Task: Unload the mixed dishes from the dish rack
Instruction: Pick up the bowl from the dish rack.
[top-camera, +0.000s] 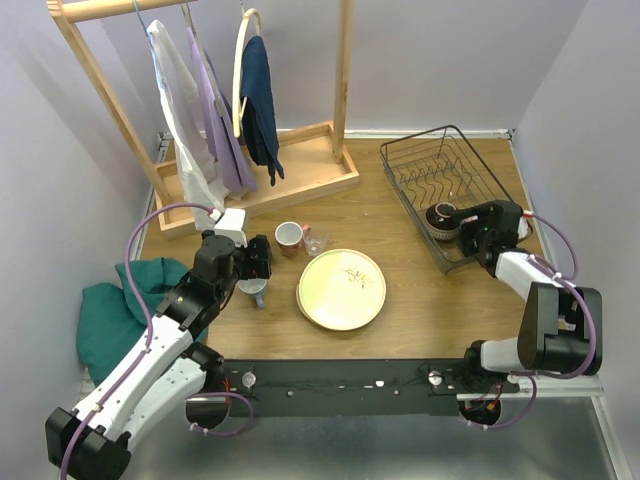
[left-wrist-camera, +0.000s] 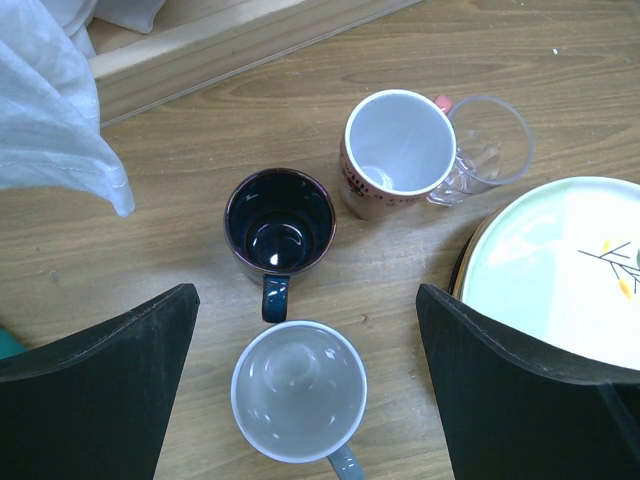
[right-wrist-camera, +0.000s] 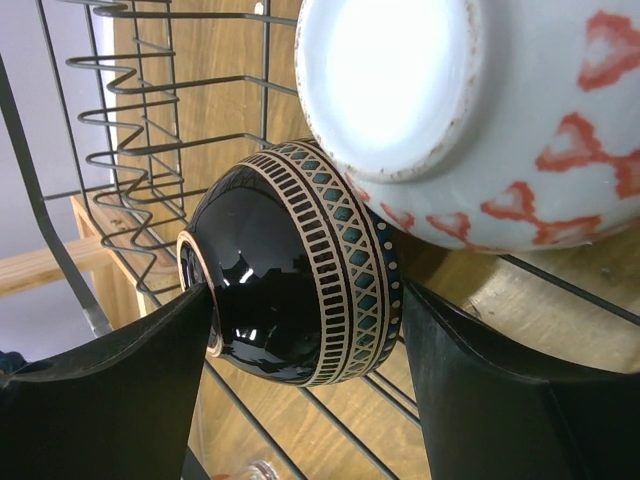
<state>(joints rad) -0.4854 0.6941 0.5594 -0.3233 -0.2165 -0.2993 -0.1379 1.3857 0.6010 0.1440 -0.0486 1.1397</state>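
The dark wire dish rack (top-camera: 430, 165) stands at the back right. My right gripper (top-camera: 466, 232) reaches into its near end. In the right wrist view it (right-wrist-camera: 305, 320) is shut on a dark bowl with a patterned band (right-wrist-camera: 300, 270) lying upside down, one finger at the foot and one at the rim. A white bowl with red marks (right-wrist-camera: 480, 110) leans on the dark bowl. My left gripper (left-wrist-camera: 305, 400) is open above a grey mug (left-wrist-camera: 298, 390) that stands on the table, not touching it.
A dark blue mug (left-wrist-camera: 280, 222), a white and red mug (left-wrist-camera: 395, 150), a clear glass (left-wrist-camera: 490, 140) and a cream plate with a twig mark (top-camera: 342, 288) stand on the table. A wooden clothes rack (top-camera: 250, 170) is at the back left, and a green cloth (top-camera: 110, 305) lies left.
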